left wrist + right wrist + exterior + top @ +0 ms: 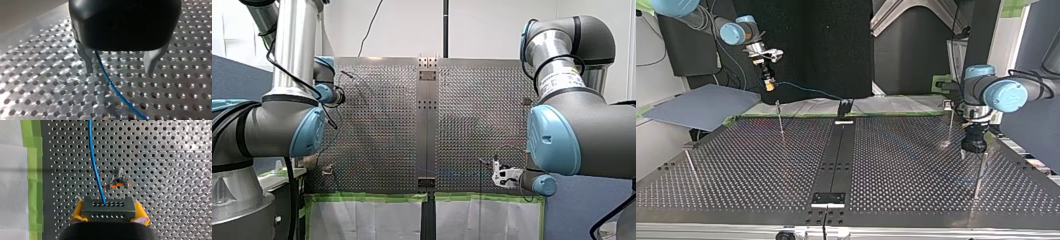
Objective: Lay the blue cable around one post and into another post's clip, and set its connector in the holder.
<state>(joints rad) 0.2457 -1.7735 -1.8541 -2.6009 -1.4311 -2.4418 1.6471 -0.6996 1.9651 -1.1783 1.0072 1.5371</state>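
In the right wrist view my right gripper (109, 214) is shut, its yellow pads (78, 212) clamped on the dark connector (109, 207). The blue cable (93, 162) leaves the connector and runs ahead over the perforated table. A post with an orange clip (117, 184) stands just ahead of the connector. In the top view my right gripper (767, 83) hangs above the far left edge, and the cable (808, 91) trails toward the middle. My left gripper (119, 71) stands open just above the table, with the blue cable (113, 86) lying between its metal fingers (87, 61).
Thin posts stand on the table in the top view: one at far left (780, 122), one at far right (950, 125), one near my left gripper (980, 172). A black bracket (845, 107) sits at the far middle edge. Green tape (33, 170) borders the table.
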